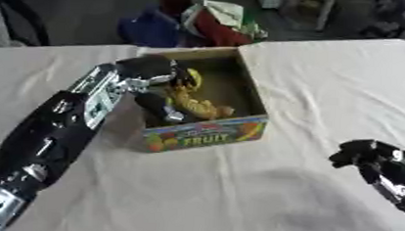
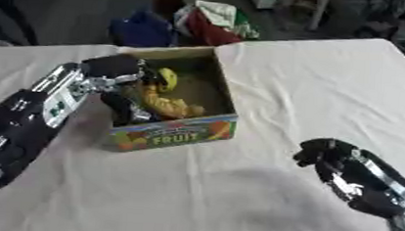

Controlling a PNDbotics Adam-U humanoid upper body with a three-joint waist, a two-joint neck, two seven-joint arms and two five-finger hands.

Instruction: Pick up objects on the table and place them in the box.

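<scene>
One open-topped cardboard box (image 1: 207, 133), rectangular with a printed fruit panel, stands on the cloth-covered table (image 1: 327, 93). It contains one yellow, soft-looking toy and one yellow ball. The left hand (image 1: 159, 107) reaches inside beside the ball, grip indiscernible; the right hand (image 2: 320, 153) hovers open, empty.

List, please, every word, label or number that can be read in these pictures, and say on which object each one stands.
"FRUIT": in large letters on the colourful front panel of the cardboard box, among printed fruit pictures.
A smaller banner of text above "FRUIT" on the same panel is too blurred to read.
Nothing readable shows on the yellow toy inside the box, on the tablecloth, or on either arm.
</scene>
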